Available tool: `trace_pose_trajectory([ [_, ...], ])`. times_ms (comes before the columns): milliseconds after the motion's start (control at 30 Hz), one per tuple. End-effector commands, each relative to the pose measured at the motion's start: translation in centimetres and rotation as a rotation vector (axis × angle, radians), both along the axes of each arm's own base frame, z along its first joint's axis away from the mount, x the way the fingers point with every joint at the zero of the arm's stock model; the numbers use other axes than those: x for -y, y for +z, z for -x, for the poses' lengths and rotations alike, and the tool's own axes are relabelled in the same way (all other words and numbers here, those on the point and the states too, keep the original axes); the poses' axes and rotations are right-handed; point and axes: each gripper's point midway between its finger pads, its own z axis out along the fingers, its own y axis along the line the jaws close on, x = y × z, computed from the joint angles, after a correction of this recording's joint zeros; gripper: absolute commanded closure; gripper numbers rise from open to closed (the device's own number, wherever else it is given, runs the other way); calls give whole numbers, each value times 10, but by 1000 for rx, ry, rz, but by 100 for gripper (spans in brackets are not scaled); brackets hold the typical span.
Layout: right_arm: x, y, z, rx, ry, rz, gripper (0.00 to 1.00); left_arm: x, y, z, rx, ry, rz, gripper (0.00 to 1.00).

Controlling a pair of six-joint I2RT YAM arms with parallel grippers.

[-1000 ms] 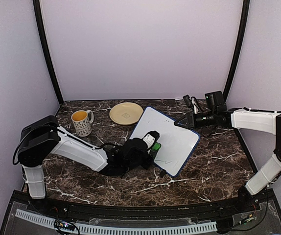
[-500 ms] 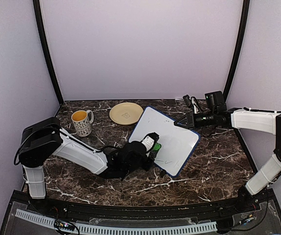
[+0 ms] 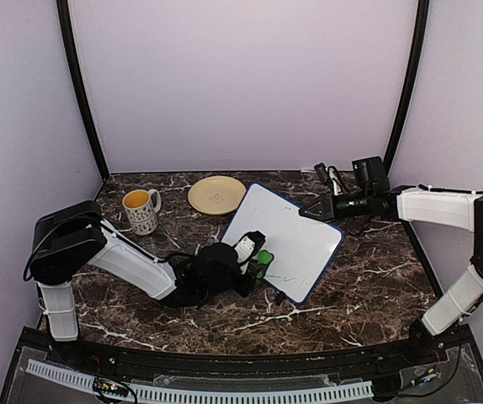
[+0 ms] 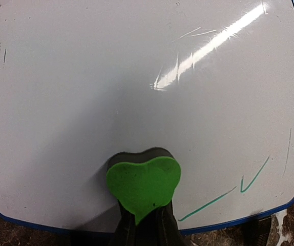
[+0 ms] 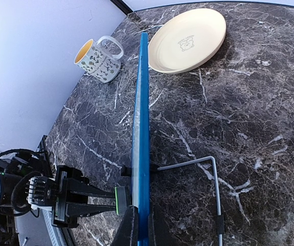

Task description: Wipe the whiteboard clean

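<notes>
The whiteboard (image 3: 285, 240) is positioned at the centre of the surface (image 3: 368, 290). The plate (image 3: 216, 194) is located just left of its far left corner, and the mug (image 3: 141, 210) is set left of the plate. The eraser (image 4: 143, 184) is held against the board's near part by the jaws of the left gripper (image 3: 255, 257). The board's far right edge is clamped between the jaws of the right gripper (image 3: 313, 208).
</notes>
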Motion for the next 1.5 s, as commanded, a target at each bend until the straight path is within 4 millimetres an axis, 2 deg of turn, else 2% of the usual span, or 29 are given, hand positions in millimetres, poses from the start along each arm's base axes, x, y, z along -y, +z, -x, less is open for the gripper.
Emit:
trace_pose_trajectory([
  [0,-6,-28,16,-86,37,46,100,17,-38,35,-51,-129,-133,100],
  [167,-6,-27,15,-86,33,47,100,38,-30,48,-19,-174,-130,100],
  [367,-6,-28,16,-88,33,45,100,42,-29,50,-10,-161,-142,100],
  [500,-6,-26,16,-83,35,44,100,29,-26,34,-6,-86,-152,100],
  [800,-7,-22,15,-75,40,38,100,-28,-19,-13,-37,65,-111,100],
  [1000,-6,-23,16,-78,39,39,100,-42,-22,-23,-30,90,-128,100],
  [1100,-6,-24,16,-79,38,42,100,-35,-19,-21,-33,62,-105,100],
  [1200,-6,-25,15,-82,36,41,100,-19,-14,-12,-15,2,-102,100],
  [1267,-6,-24,15,-82,35,41,100,0,-3,-6,17,-39,-101,100],
  [1300,-6,-25,15,-82,35,42,100,7,-4,2,20,-64,-115,100],
  [1467,-7,-25,14,-84,32,37,100,41,7,19,47,-123,-130,100],
])
